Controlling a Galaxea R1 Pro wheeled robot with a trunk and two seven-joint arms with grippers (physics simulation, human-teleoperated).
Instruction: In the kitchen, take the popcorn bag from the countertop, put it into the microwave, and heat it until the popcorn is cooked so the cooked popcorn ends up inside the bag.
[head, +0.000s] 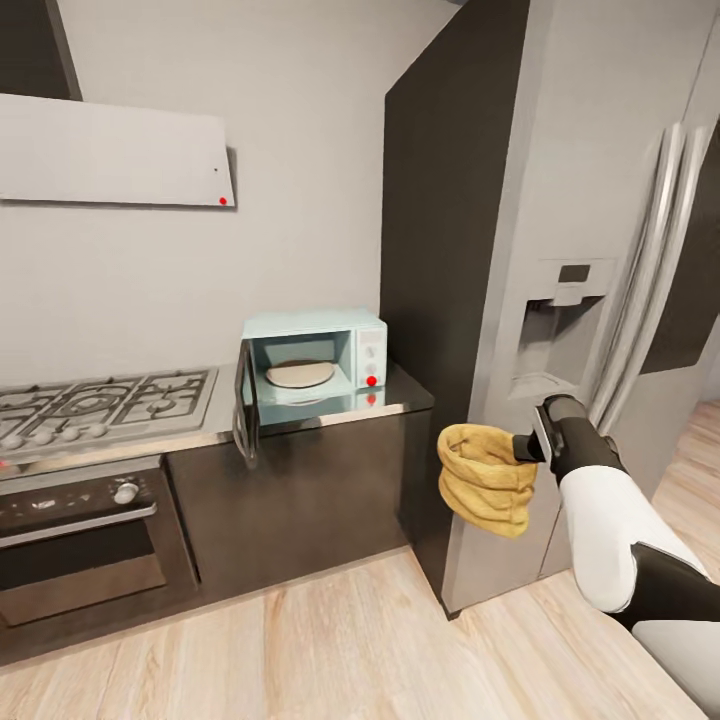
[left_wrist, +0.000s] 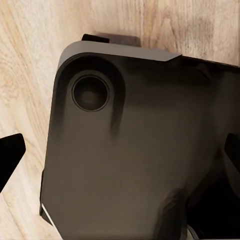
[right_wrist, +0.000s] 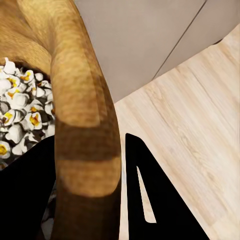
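Head view: the right claw (head: 532, 447) holds the popcorn bag (head: 486, 479) in the air, lower right of the frame, in front of the fridge (head: 560, 250).

The claw pinches the bag's rolled rim. In the right wrist view, white popcorn (right_wrist: 17, 120) sits inside the bag. The microwave (head: 318, 356) stands on the tabletop (head: 400, 398) near the middle of the frame, door (head: 245, 410) swung open. The left claw: I cannot tell if it is open or closed.
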